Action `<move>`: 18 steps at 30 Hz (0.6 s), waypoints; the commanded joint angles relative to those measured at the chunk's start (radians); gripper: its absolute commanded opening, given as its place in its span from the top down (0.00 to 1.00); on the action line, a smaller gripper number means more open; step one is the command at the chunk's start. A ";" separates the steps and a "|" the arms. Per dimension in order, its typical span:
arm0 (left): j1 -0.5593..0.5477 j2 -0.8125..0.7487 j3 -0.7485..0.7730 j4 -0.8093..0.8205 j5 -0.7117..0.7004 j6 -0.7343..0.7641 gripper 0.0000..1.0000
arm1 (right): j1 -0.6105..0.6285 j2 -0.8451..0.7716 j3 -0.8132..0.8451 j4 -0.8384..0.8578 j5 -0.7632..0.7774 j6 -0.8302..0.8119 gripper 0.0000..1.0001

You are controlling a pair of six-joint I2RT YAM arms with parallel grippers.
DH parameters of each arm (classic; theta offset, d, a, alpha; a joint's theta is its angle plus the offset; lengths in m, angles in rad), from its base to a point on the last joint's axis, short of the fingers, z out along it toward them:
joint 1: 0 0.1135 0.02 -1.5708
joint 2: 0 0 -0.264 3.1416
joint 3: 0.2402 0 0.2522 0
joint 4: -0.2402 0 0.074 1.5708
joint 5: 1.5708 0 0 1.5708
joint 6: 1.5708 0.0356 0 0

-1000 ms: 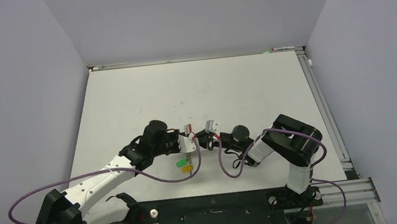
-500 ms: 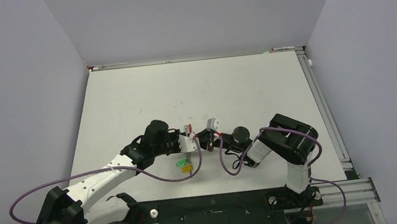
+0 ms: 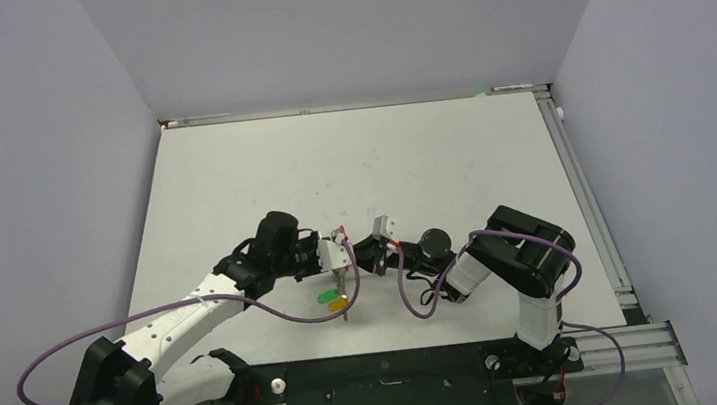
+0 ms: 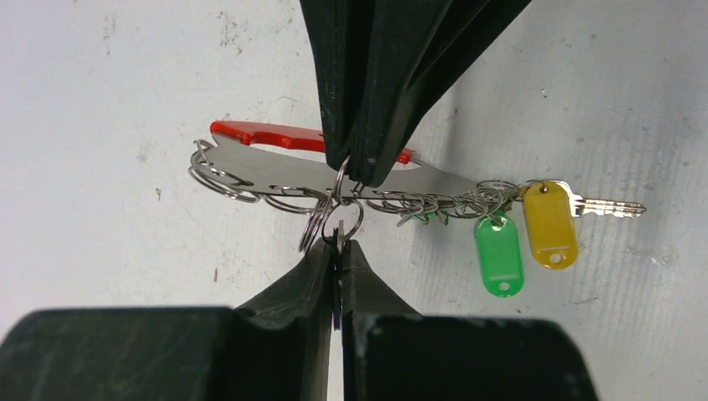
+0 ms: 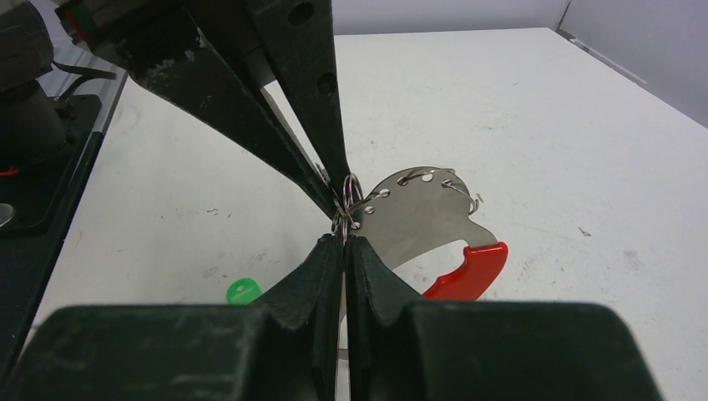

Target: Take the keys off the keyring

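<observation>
The keyring (image 4: 275,171), a grey metal plate with a red band (image 4: 267,134), hangs just above the table between both grippers. It also shows in the right wrist view (image 5: 417,217). Several small wire rings (image 4: 417,202) thread its holes. My left gripper (image 4: 338,244) is shut on a thin key blade hanging from one small ring (image 4: 342,221). My right gripper (image 5: 344,238) is shut on one of the small wire rings, and its fingers (image 4: 359,83) meet mine tip to tip. A green tag (image 4: 498,255), a yellow tag (image 4: 549,225) and a silvery key (image 4: 601,206) hang at one end.
In the top view the left gripper (image 3: 342,257) and right gripper (image 3: 368,254) meet over the near middle of the white table (image 3: 380,160). The green tag (image 3: 326,295) and yellow tag (image 3: 338,305) lie below them. Purple cables loop beside both arms.
My left arm has drawn back slightly to the left, and the right arm has followed a little. Both grippers stay shut, and the tagged keys have shifted slightly.
</observation>
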 commanded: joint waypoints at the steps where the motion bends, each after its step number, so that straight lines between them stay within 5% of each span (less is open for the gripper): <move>1: 0.007 0.018 0.043 -0.049 0.029 -0.019 1.00 | -0.010 -0.029 0.002 0.265 -0.022 0.053 0.95; 13: -0.013 0.039 0.078 -0.056 0.053 -0.037 1.00 | -0.019 0.090 0.072 0.264 -0.054 0.079 0.95; 18: 0.009 0.016 0.106 -0.094 0.057 -0.009 1.00 | -0.050 0.112 0.087 0.267 -0.080 0.088 0.81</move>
